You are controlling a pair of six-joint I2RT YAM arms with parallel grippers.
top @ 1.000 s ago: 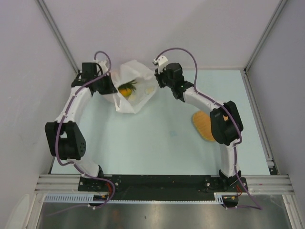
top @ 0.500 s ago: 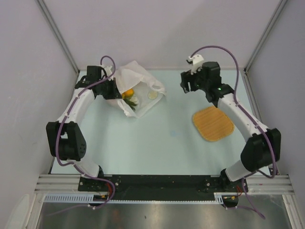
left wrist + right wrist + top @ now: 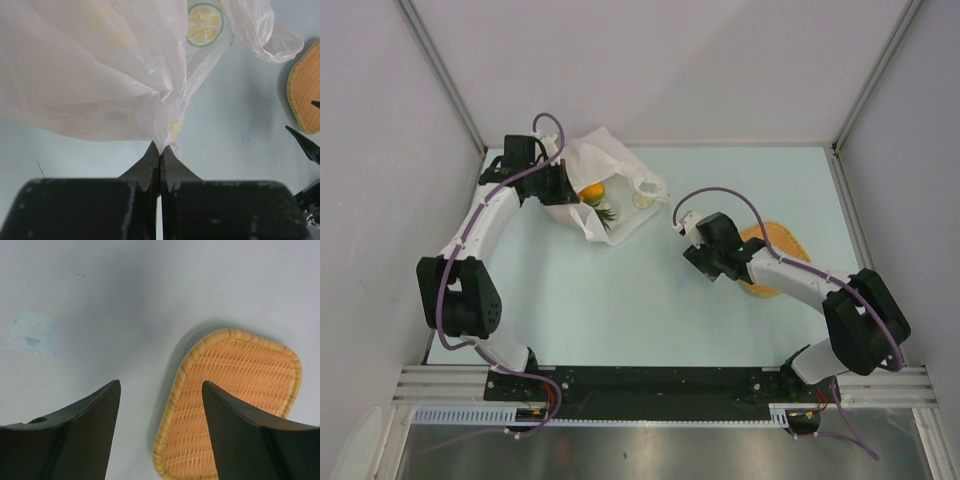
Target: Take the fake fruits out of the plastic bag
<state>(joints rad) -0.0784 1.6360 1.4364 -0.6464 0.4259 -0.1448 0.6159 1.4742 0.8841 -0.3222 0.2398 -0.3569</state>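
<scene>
Pale blue-green tabletop fills a booth closed in by plain lilac-grey wall panels. The plastic bag lies crumpled at the far left of it, directly against the left gripper. That gripper's two black, wedge-shaped jaws are pressed fully together, and a gathered fold of the bag's film is pinched at their tips. From the pinch the film fans upward in sharp creases. It is thin, translucent and milky white, with a printed lemon-slice print ringed in green.

Of the fake fruits, only one shows from overhead: a glossy orange pineapple body lying in the bag's open mouth. Its dark green spiky crown points toward the bag's near edge. Whether other pieces lie inside the bag cannot be told.

The right gripper hangs well apart from the bag, to the bag's right and nearer the arm bases. Its jaws stand wide apart with nothing between them and nothing touching them. They are matte black and taper to blunt points. Under them, on the side away from the bag, sits a flat tray. It is orange woven wicker, a rounded rectangle with a banded tan rim.
</scene>
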